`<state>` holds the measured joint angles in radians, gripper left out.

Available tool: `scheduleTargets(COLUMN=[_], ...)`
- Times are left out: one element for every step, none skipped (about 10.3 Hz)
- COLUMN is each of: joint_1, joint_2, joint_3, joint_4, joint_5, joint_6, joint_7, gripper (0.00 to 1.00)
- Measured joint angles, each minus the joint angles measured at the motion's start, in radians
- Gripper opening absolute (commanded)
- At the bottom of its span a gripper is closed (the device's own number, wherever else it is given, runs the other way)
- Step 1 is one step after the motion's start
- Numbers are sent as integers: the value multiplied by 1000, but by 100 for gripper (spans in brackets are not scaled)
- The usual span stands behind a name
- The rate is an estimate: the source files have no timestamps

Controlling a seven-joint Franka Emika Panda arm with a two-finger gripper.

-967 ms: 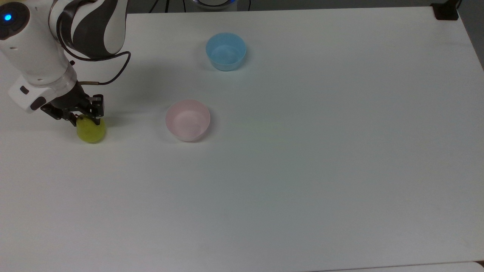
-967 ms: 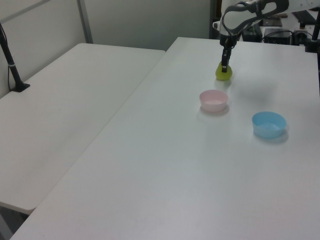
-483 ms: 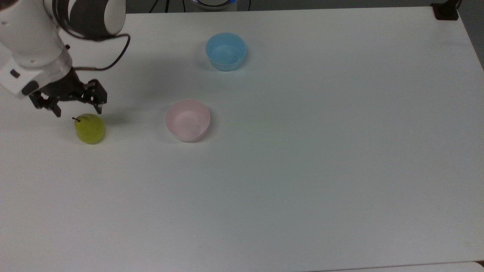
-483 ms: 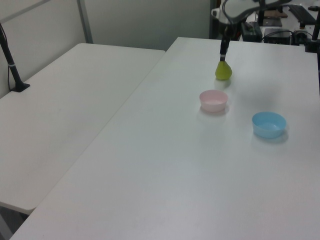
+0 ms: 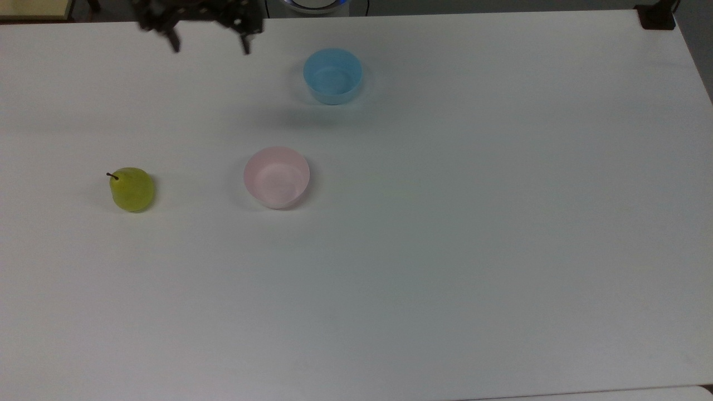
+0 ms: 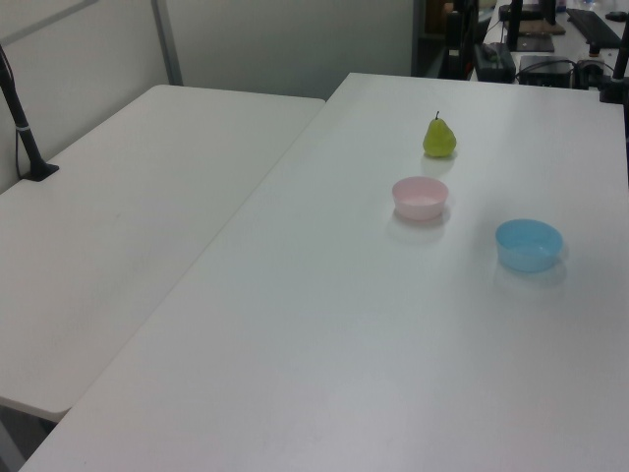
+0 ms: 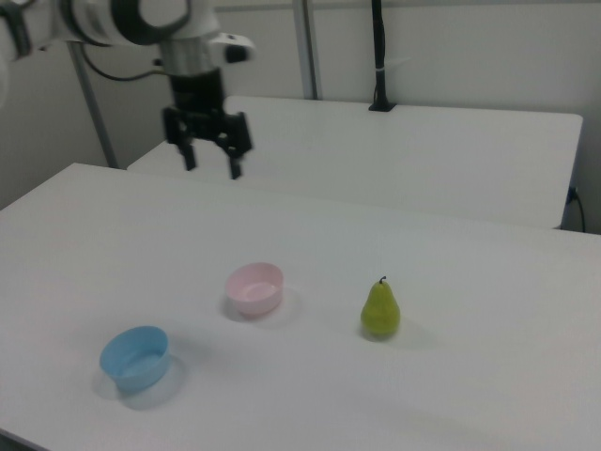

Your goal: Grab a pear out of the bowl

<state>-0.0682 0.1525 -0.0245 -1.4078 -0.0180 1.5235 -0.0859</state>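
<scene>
The arm (image 7: pixel 131 23) is mostly glossy white, chunky rounded segments with dark grey or black bands at the joints. A thin dark cable runs down beside it near the wrist. The last wrist piece is a white collar on a darker cylinder. Below that sits the gripper (image 7: pixel 210 167), all black, a boxy skeletal-looking frame with two slim black fingers (image 7: pixel 235 166) pointing down, the jaws set well apart. In the top view the gripper (image 5: pixel 210 44) reads as a blurred black frame with two short prongs.
</scene>
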Motion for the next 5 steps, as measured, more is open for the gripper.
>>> scheduleTargets(joint_1=[77, 128, 168, 181, 182], joint_2=[-43, -75, -104, -114, -114], joint_3=[-1, -6, -14, -16, -17], joint_4=[-44, -101, -175, -223, -240], joint_5=[0, 2, 13, 15, 16], joint_6=[-10, 43, 146, 213, 236], joint_7=[62, 77, 78, 74, 69], gripper=[100, 100, 100, 100, 100])
